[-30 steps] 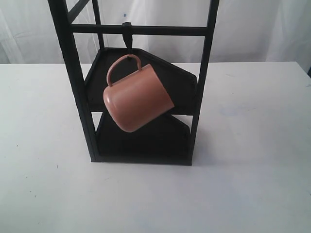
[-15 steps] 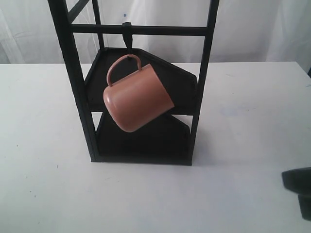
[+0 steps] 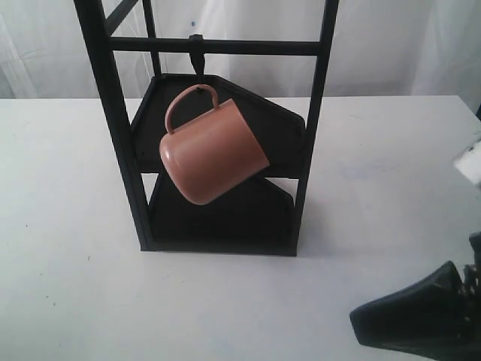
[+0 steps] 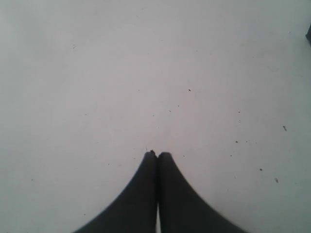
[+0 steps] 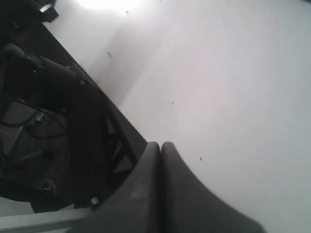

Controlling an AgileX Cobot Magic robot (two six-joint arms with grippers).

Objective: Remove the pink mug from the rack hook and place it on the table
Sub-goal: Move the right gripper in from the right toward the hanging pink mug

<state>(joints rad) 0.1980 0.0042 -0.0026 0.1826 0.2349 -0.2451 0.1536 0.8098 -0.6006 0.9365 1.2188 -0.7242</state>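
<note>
The pink mug hangs tilted by its loop handle from the rack hook, a short black hook under the crossbar of the tall black rack standing on the white table. My right gripper shows at the lower right of the exterior view, far from the mug, its fingers pressed together. In the right wrist view the right gripper is shut and empty over the table's edge. The left gripper is shut and empty above bare table; it does not show in the exterior view.
The rack has dark shelves behind and below the mug. Beyond the table edge in the right wrist view lie dark frame parts and cables. White curtains hang behind the table.
My right gripper has come into the exterior view from the lower right and reached further left. The mug and rack have not moved.
</note>
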